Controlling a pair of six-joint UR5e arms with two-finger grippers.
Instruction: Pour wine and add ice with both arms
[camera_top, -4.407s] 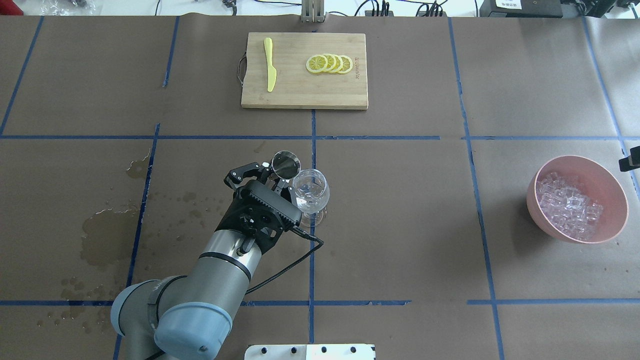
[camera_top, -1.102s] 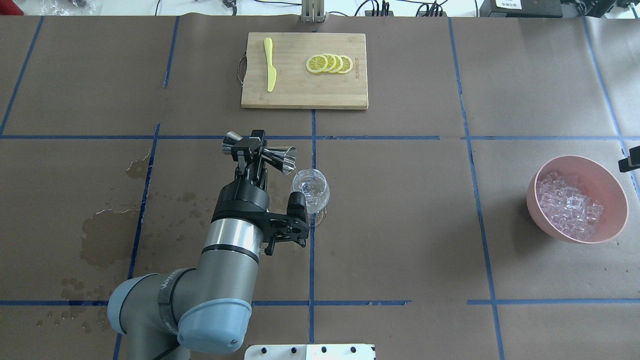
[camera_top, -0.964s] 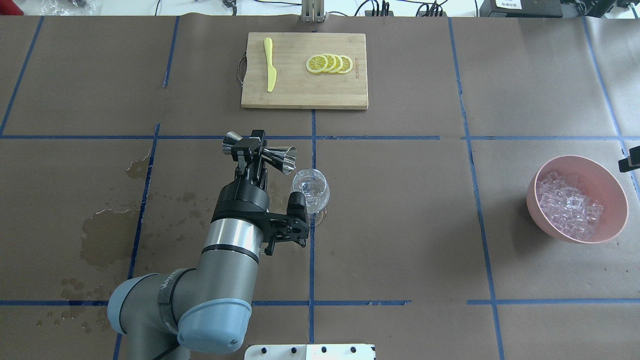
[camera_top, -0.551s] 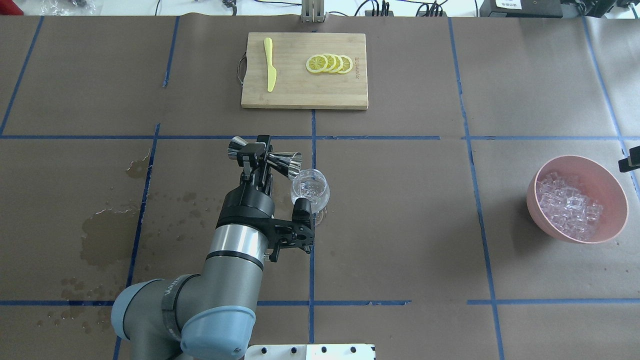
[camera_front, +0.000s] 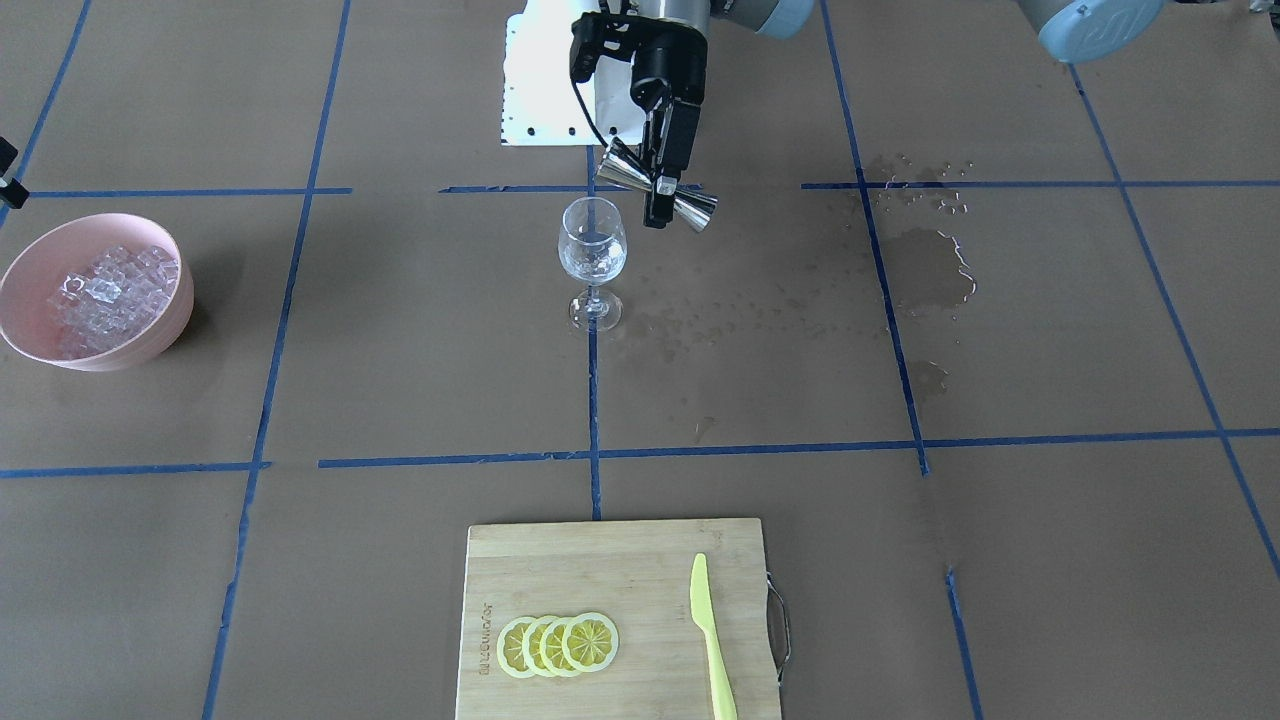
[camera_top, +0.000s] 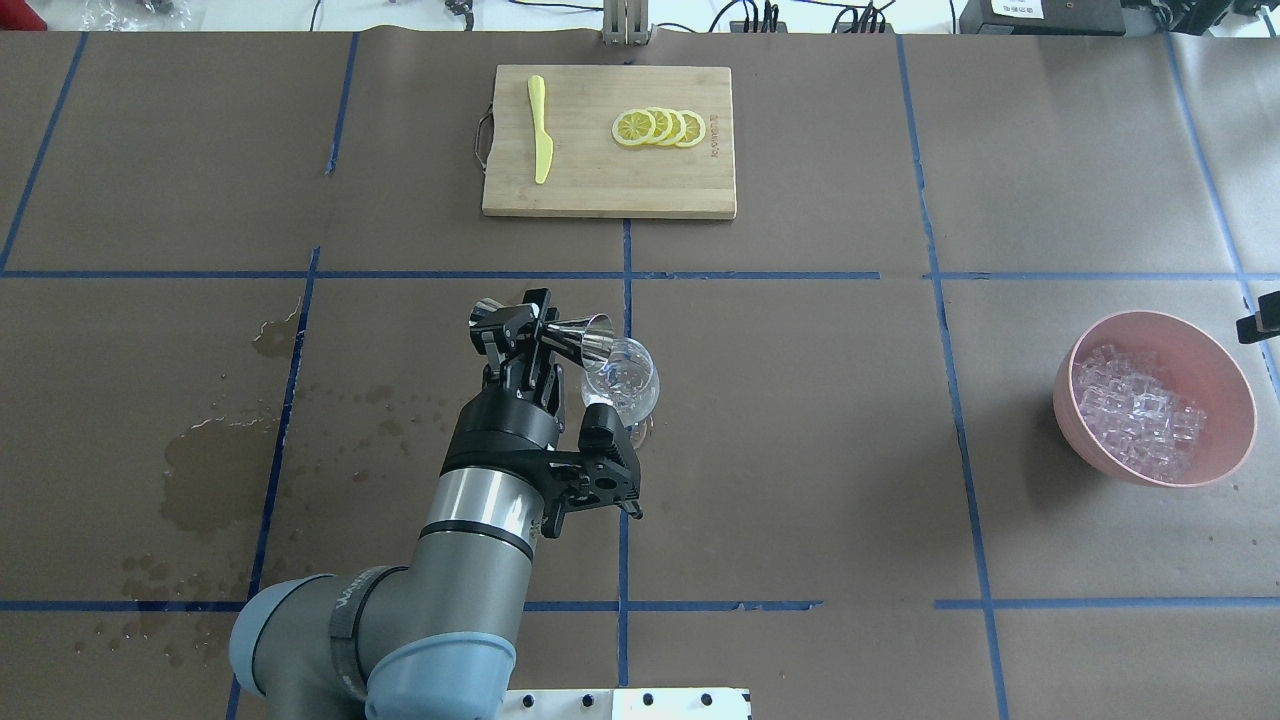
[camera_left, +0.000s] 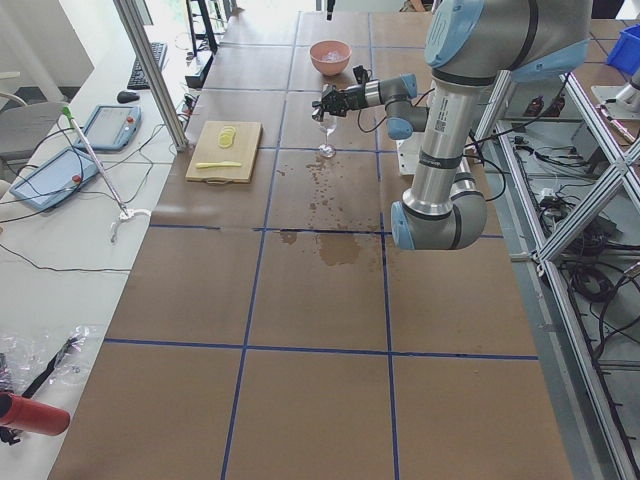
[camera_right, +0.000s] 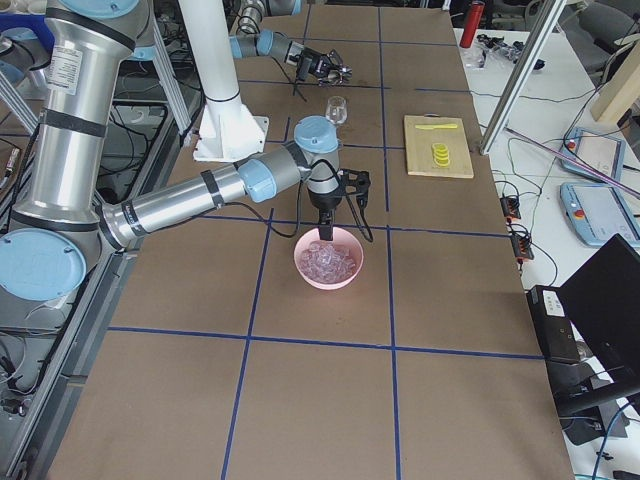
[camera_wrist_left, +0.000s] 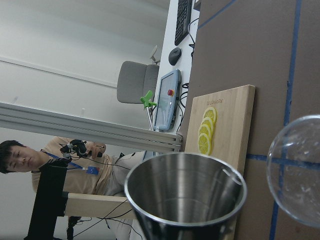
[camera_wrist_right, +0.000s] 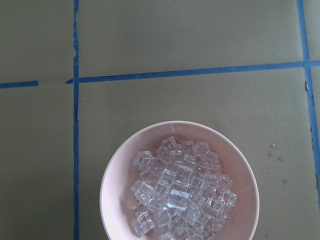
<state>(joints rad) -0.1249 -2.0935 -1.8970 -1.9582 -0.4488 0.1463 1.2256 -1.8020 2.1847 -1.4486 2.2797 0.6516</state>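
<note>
Steel jigger (camera_top: 580, 337) is clamped on its side by the left gripper (camera_top: 530, 322), mouth at the rim of the wine glass (camera_top: 622, 385) mid-worktop. Wine can't be made out. Ice (camera_top: 1135, 410) is piled in a pink bowl (camera_top: 1063, 397) near the right edge. Right gripper (camera_right: 323, 235) is hung above it; finger state can't be told.

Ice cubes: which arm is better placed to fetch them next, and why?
Right: the right arm hangs directly over the ice cubes in the pink bowl; the left gripper is holding the jigger at the wine glass.
</note>
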